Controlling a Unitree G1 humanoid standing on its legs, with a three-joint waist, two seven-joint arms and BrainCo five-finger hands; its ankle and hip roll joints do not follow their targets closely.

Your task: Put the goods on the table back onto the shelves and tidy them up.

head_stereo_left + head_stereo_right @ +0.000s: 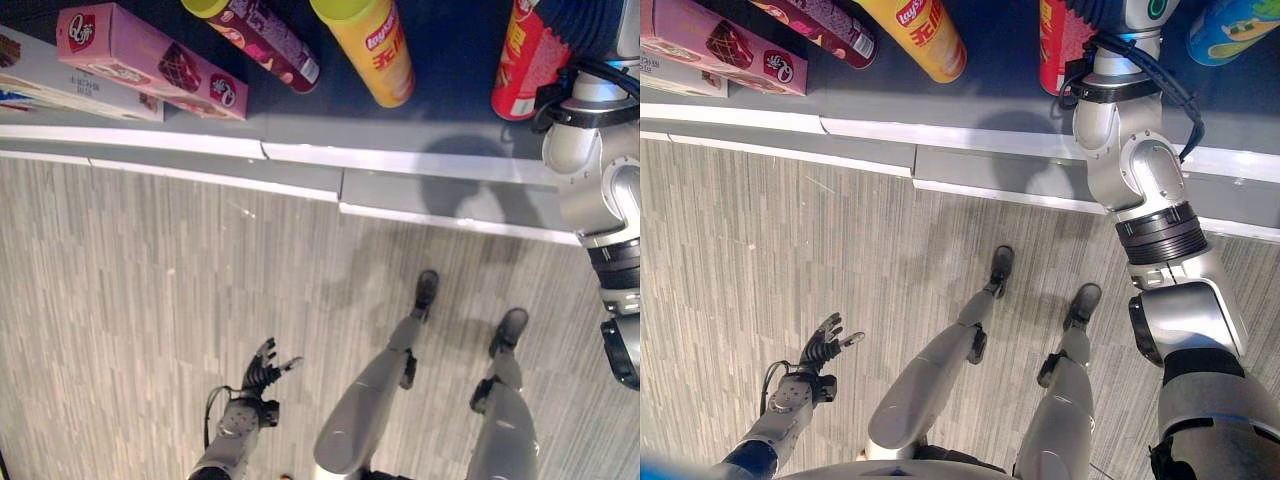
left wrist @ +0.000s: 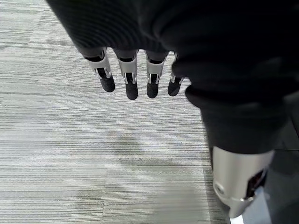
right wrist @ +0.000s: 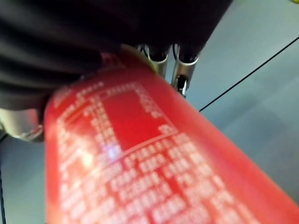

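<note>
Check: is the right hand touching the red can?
Touching. In the right wrist view the red can lies against the right hand, whose fingers run along its side; whether they curl round it is hidden.

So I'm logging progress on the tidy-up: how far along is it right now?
Several goods look shelved already. On the shelf stand a pink box, a maroon can, a yellow can and a blue-green can. In hand: the right hand grips the red can. The left hand hangs open over the floor.
</note>
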